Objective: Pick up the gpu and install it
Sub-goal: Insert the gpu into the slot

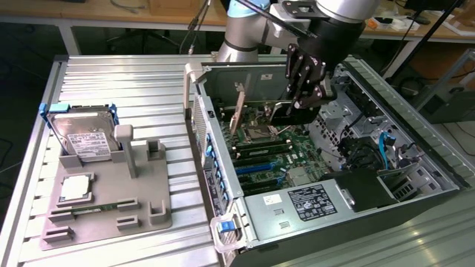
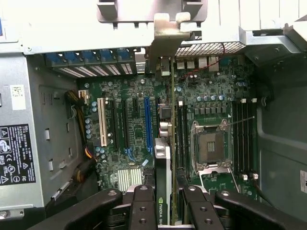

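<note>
The gpu (image 1: 285, 114) hangs inside the open computer case (image 1: 222, 183), just above the motherboard (image 1: 271, 161). My gripper (image 1: 300, 101) is shut on its black body from above. In the wrist view the gpu (image 2: 165, 143) runs edge-on between my black fingers (image 2: 143, 207). Its silver end bracket (image 2: 168, 29) reaches the case's rear slot openings. The card sits over the expansion slots, next to the blue slot (image 2: 147, 122) and beside the CPU socket (image 2: 211, 146). I cannot tell whether its edge touches a slot.
A grey fixture (image 1: 141, 214) on the exterior view's left carries a hard drive (image 1: 85, 138), a CPU (image 1: 77, 187) and a memory stick (image 1: 93, 208). The power supply (image 1: 312, 201) and drive cage (image 1: 371, 192) crowd the near end of the case. Memory slots (image 2: 244, 139) flank the socket.
</note>
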`<state>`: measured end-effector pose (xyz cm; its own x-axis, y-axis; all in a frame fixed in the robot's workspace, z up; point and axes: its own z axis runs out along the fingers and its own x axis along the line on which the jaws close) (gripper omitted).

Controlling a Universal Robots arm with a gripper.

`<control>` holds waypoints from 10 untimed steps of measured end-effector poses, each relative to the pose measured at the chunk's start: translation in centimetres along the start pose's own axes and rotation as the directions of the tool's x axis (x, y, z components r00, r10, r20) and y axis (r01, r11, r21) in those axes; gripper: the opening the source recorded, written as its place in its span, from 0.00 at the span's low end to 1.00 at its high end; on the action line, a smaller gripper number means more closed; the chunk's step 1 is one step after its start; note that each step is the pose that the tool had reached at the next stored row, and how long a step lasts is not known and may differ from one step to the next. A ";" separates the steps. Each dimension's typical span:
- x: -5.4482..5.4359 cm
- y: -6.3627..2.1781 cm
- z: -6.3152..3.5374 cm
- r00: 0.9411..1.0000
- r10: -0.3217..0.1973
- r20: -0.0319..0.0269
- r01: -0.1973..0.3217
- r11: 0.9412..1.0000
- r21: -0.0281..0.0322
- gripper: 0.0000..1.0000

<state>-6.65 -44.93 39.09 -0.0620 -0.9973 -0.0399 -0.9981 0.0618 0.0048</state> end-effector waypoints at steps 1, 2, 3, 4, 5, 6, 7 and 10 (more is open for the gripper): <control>0.0 -0.01 0.54 1.000 0.000 0.000 0.000 1.000 0.000 0.27; 0.0 -0.01 0.56 1.000 0.000 0.000 0.000 1.000 0.000 0.27; 0.0 -0.01 0.57 1.000 0.000 0.000 0.000 1.000 0.000 0.27; 0.0 -0.01 0.57 1.000 0.000 0.000 0.000 1.000 0.000 0.27; 0.0 -0.01 0.57 1.000 0.000 0.000 0.000 1.000 0.000 0.27; 0.0 -0.01 0.57 1.000 0.000 0.000 0.000 1.000 0.000 0.27; 0.0 -0.01 0.57 1.000 0.000 0.000 0.000 1.000 0.000 0.27; 0.0 -0.01 0.57 1.000 0.000 0.000 0.000 1.000 0.000 0.27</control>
<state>-6.64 -44.93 38.52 -0.0619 -0.9973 -0.0399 -0.9981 0.0618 0.0047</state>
